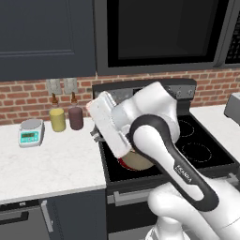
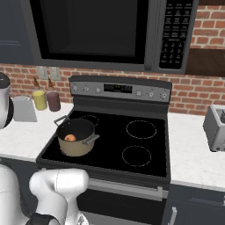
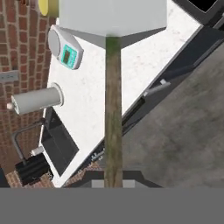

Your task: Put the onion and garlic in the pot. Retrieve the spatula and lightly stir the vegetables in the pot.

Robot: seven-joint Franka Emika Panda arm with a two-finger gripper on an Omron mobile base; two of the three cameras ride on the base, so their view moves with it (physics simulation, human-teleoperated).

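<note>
- The pot [image 2: 75,137] sits on the stove's front-left burner with the onion [image 2: 70,138] inside; I cannot make out the garlic.
- The hand [image 3: 113,181], clamped narrow, holds the spatula [image 3: 113,26] by its handle, blade out over the surface left of the pot.
- Judged step: the spatula is retrieved, stirring not begun.
- Next: swing the blade over the pot, lower it clear of the rim, and sweep gently.

The pot [image 2: 75,137] is sitting open-topped on the stove's front left burner, the other three burners [image 2: 141,129] lying bare. On the worktop [image 1: 51,161] left of it, a scale [image 1: 31,131] and two canisters [image 1: 57,119] are crowding the brick wall.
</note>
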